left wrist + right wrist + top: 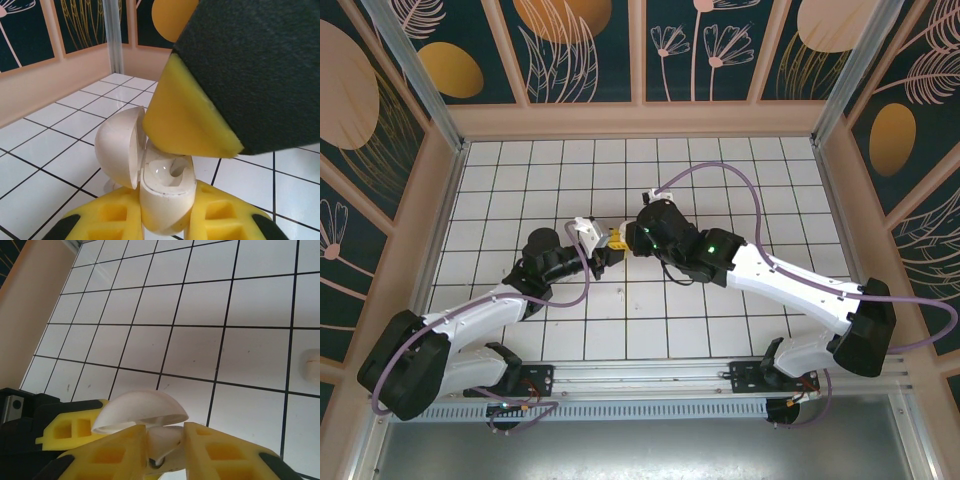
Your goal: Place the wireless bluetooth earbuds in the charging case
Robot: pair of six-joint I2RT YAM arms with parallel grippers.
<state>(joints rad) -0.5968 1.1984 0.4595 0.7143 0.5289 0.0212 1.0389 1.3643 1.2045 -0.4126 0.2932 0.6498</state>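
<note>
Your two grippers meet just left of the worktop's (720, 170) centre in the overhead view: the left gripper (603, 250) reaches in from 8 o'clock, the right gripper (632, 238) from 3 o'clock, and their yellow tips are almost touching. On the left wrist camera, your left gripper has its two yellow fingers (112, 220) closed most of the way in, one on each flank of the charging case (167, 197), pinching the lower shell upright and clear of the tiles. The case is open, with its lid (119, 147) swung out toward 9 o'clock and the glossy inner hollow facing up. Coming down from 1 o'clock, one yellow finger (182, 117) of your right gripper sits right at the mouth of that hollow, its tip touching or just about touching the rim. On the right wrist camera, that gripper's fingers (227, 457) stand only a narrow gap apart with a white piece (162, 440) filling the space between them, just under the domed lid. You cannot tell whether that is an earbud or part of the case, nor whether it is truly clamped. Far out at 3 o'clock in that view, a small pale piece (311, 362) lies alone on a tile, well apart from the case.
</note>
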